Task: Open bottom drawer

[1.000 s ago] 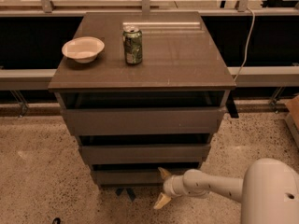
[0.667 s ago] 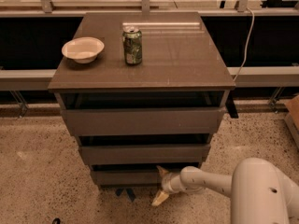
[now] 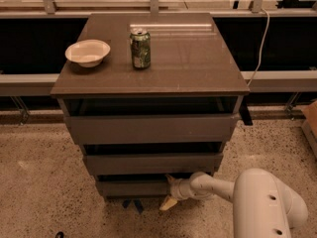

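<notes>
Grey bottom drawer [image 3: 130,188], tool [image 3: 168,191] near its middle

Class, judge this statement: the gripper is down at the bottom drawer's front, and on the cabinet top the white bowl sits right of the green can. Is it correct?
Not quite. The camera view shows the white bowl left of the green can on the cabinet top. The gripper is indeed at the bottom drawer's front.
</notes>
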`<state>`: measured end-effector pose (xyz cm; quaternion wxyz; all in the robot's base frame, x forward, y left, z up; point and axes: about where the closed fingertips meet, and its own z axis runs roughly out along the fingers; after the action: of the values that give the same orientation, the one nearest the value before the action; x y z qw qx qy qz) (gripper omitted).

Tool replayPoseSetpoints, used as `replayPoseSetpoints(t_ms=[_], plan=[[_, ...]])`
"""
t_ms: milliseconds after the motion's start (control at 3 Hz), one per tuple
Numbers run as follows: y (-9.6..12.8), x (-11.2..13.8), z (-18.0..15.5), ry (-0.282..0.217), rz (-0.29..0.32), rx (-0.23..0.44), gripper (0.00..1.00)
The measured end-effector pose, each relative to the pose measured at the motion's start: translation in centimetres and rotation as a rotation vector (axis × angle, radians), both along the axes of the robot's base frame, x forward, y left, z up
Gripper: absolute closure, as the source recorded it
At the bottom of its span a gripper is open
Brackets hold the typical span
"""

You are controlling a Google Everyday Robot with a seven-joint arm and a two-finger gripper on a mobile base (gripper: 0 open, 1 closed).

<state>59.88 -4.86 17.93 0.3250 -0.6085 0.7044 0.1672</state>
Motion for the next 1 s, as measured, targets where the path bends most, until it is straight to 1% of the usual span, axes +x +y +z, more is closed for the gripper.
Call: replayPoseSetpoints(t_ms=[333,667,1000], plan=[[-0.3,0.3,0.4,-0.016,0.009,-0.037,0.16],[-0.1,-1.4,0.1,-0.004,0.053,-0.076,0.29],[0.6,-3.0,-0.1,0.012,0.111,-0.101,0.34]])
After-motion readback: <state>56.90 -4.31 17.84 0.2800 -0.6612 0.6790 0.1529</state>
